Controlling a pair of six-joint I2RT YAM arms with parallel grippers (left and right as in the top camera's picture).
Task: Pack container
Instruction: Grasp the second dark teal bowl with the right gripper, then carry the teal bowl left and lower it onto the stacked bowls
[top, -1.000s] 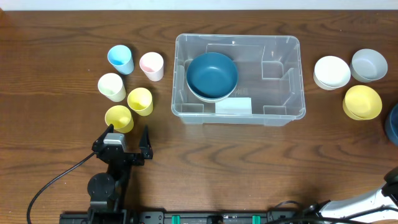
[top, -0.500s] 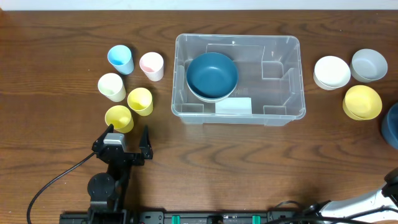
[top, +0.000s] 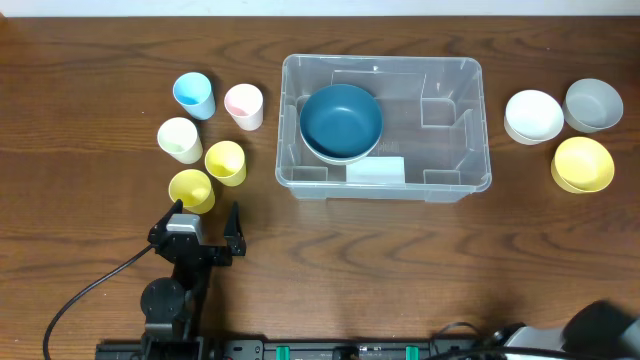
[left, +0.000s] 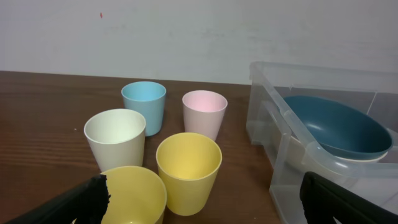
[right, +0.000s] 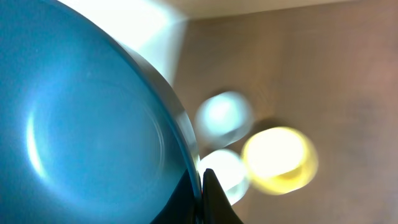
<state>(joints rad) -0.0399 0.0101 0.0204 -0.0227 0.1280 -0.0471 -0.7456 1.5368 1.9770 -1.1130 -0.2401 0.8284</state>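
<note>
Container (top: 470, 95) sits in the middle of the table (top: 90, 40). It is a clear box. You can see a blue bowl (top: 341, 118) in its left part, stacked in a pale bowl (left: 348, 167). The white label (top: 375, 170) lies on the box floor just in front of them.

Five cups stand close together to the left of the box: a light blue cup (top: 194, 95), a pink cup (top: 244, 106), a cream cup (top: 180, 139), a back yellow cup (top: 225, 162) and a front yellow cup (top: 191, 189). Your left gripper (top: 200, 216) waits just beside the front yellow cup. Its fingers are spread wide and hold nothing.

To the right of the box rest a white bowl (top: 533, 116), a grey bowl (top: 593, 104) and a yellow bowl (top: 583, 164).

Your right arm (right: 204, 198) looks blurry from above, at the near right corner. In its own camera a second blue bowl (right: 87, 124) fills most of the view. The gripper is pinching that bowl by the rim, up above the table.
</note>
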